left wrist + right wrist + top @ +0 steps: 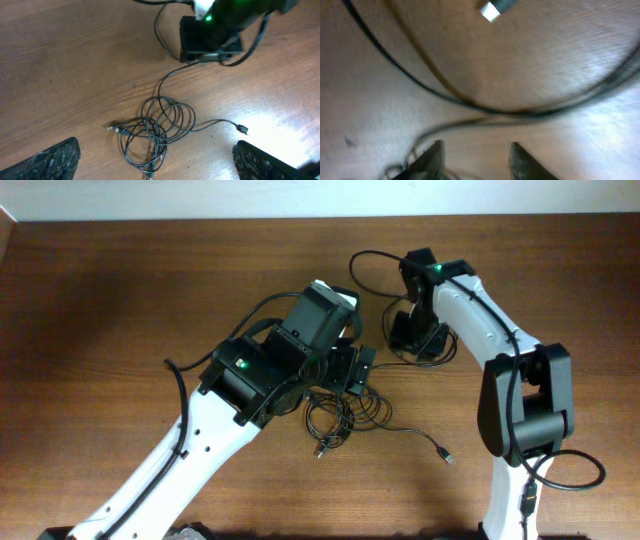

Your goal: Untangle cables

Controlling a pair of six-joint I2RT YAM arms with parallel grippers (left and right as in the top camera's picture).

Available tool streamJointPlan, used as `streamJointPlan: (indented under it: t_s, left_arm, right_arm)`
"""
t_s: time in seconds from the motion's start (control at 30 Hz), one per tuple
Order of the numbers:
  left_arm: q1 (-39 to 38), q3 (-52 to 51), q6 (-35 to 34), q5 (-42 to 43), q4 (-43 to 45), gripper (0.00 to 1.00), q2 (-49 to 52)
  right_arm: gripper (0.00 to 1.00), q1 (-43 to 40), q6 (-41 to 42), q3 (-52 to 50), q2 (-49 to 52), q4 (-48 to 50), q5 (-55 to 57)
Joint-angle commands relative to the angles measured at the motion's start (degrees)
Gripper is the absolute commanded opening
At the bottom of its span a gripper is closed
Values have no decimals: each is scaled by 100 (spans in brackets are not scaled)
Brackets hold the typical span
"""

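A tangle of thin black cables (335, 415) lies on the wooden table at the centre, with one strand running out to a small plug (445, 453). In the left wrist view the tangle (155, 127) lies just ahead of and between my wide-open, empty left gripper (157, 162). The left gripper (350, 367) hovers at the tangle's upper edge. My right gripper (412, 335) is low over the table further right. In the right wrist view it (477, 150) is open and empty, with a cable strand (470, 104) curving just ahead of it and a plug end (492, 10) beyond.
A thin cable loop (362, 265) arcs on the table to the left of the right wrist. The right arm's base (445, 538) stands at the right. The table's far edge meets a white wall (200, 198).
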Motion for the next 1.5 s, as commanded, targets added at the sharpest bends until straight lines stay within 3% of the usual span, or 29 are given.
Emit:
streamJointPlan:
  t_s: [0.0, 0.1, 0.17, 0.3, 0.47, 0.7, 0.8, 0.87, 0.93, 1.1, 1.27, 1.47]
  left_arm:
    - [9, 17, -55, -63, -9, 99, 26]
    - [9, 17, -55, -63, -9, 99, 26]
    - [9, 17, -55, -61, -9, 99, 26]
    - [9, 17, -55, -61, -9, 99, 26]
    - [9, 17, -55, -63, -9, 99, 26]
    - [9, 20, -55, -63, -9, 99, 26]
    - [9, 17, -55, -63, -11, 99, 26]
    - [9, 17, -55, -63, -11, 99, 26]
    - [9, 20, -55, -63, -9, 99, 26]
    - [9, 20, -55, -61, -9, 99, 26]
    - [9, 17, -55, -63, -9, 99, 26]
    - [9, 20, -55, -63, -9, 99, 26]
  right_arm:
    - [33, 35, 350, -378, 20, 492, 52]
    - [32, 35, 664, -476, 20, 575, 50]
    - [39, 35, 686, -511, 20, 549, 48]
    - [41, 57, 1587, -772, 20, 658, 70]
    - [45, 299, 1867, -772, 20, 822, 70]
    - [45, 457, 2013, -772, 219, 835, 887]
    - [27, 442, 2011, -772, 356, 828, 883]
    - [4, 435, 2009, -765, 348, 828, 632]
    - [4, 343, 1921, -643, 334, 758, 240]
    - [4, -212, 1154, 955, -48, -754, 44]
    - [4, -385, -37, 3888, -581, -2358, 68]
    - [4, -385, -1360, 6024, -839, -2905, -455]
